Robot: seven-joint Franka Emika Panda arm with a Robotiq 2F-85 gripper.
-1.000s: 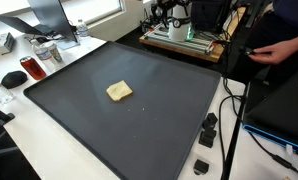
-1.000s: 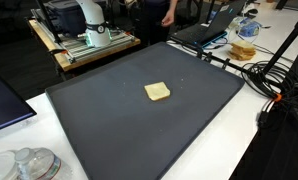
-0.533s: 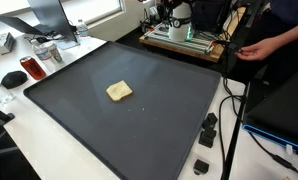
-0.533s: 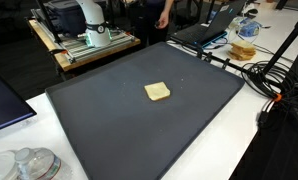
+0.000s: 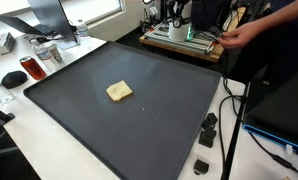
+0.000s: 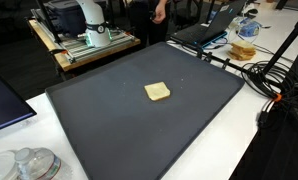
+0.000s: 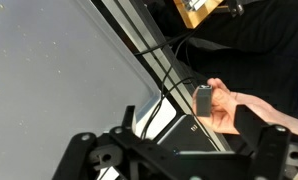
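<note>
Black metal meeting a person (image 5: 251, 27) is the largest worry. In the wrist view the person's hand (image 7: 239, 108) holds a small grey device (image 7: 203, 100) just ahead of the gripper (image 7: 179, 152). Its jaws are spread wide with nothing between them, so a sudden swing of the arm could strike fingers or knock the device loose. Next, the dark cables (image 7: 161, 78) running along the edge below could snag the gripper if it dropped among them. Least, the tan block (image 5: 119, 91) (a sponge or a slice of bread, too small to tell) lies alone near the middle of the black mat (image 5: 149, 135), well apart from the gripper; a clumsy sweep would merely shove it across. Around this, the mat covers most of the white table (image 6: 251, 128), and the arm's wooden stand (image 5: 184, 42) sits beyond its far edge. A laptop (image 6: 204, 30) and a tangle of leads (image 6: 257, 72) lie off one side, plastic bottles (image 6: 27, 165) at a corner, and a mouse (image 5: 13, 77) and small plugs (image 5: 207, 128) elsewhere. Only the hand itself is in the gripper's way.
</note>
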